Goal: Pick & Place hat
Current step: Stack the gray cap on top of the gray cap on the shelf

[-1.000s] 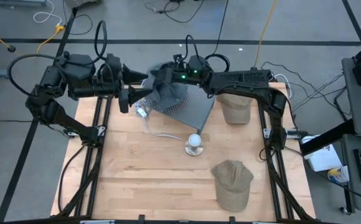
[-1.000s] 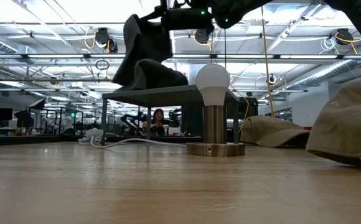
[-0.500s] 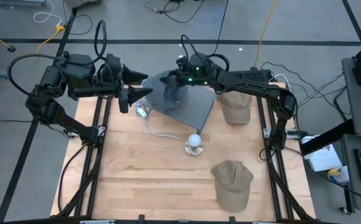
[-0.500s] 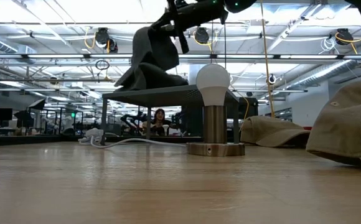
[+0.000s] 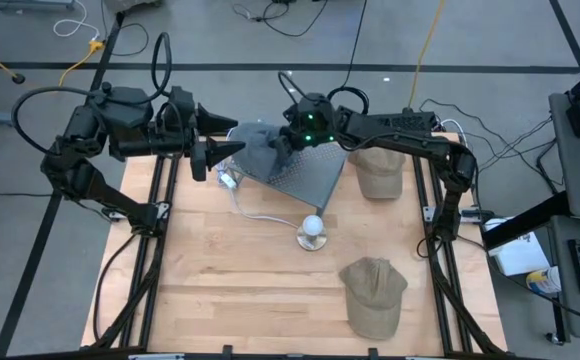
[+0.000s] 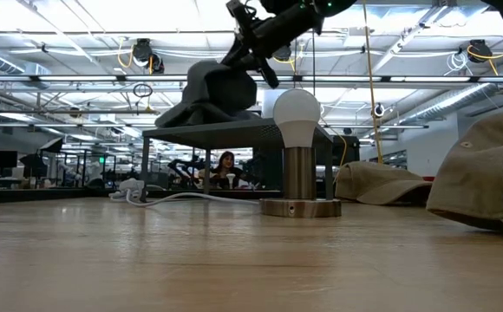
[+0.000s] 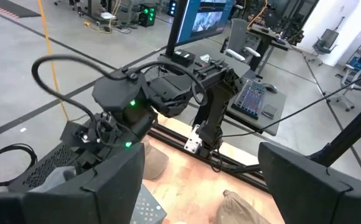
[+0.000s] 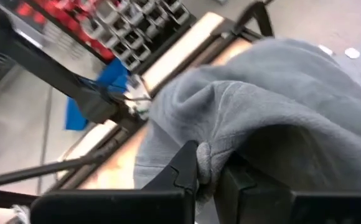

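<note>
The left arm reaches in from the bench's (image 5: pixel 220 290) left edge and stays level above the far-left corner, its left gripper (image 5: pixel 225 139) spread wide with nothing between the fingers (the tips point toward the platform and stand just beside the grey hat). The grey hat (image 5: pixel 260 148) lies crumpled on the left part of the perforated metal platform (image 5: pixel 310 175), which stands raised at the far middle of the bench. The right arm stretches across from the far right, angled down over the platform, and its right gripper (image 8: pixel 206 167) pinches a fold of the grey hat's fabric. In front of the platform stands a lamp (image 5: pixel 312 232) with a round white bulb; open wood lies left of it. A tan hat (image 5: pixel 378 172) sits right of the platform, and another tan cap (image 5: pixel 373 295) lies near the front right edge.
</note>
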`<state>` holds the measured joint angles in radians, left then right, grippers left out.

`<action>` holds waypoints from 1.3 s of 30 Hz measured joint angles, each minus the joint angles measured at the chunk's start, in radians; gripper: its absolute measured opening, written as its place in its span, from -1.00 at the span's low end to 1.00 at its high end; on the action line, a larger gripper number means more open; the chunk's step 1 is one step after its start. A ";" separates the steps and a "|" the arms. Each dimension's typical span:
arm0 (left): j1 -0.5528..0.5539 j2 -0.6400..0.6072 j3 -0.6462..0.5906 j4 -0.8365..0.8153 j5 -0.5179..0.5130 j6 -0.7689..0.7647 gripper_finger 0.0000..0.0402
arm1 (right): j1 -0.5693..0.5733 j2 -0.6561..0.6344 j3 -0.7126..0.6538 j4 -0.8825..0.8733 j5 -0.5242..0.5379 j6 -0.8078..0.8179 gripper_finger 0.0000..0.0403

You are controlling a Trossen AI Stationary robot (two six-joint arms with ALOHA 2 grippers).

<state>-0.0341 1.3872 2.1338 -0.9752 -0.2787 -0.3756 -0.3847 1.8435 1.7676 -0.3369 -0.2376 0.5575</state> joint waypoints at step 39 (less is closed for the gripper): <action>0.000 0.000 0.000 0.000 0.017 0.060 0.66 | -0.014 -0.113 -0.001 -0.315 0.024 -0.060 0.63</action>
<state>-0.0341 1.3872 2.1338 -0.9752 -0.2612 -0.3161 -0.3992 1.7309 1.7664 -0.6521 -0.2137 0.4977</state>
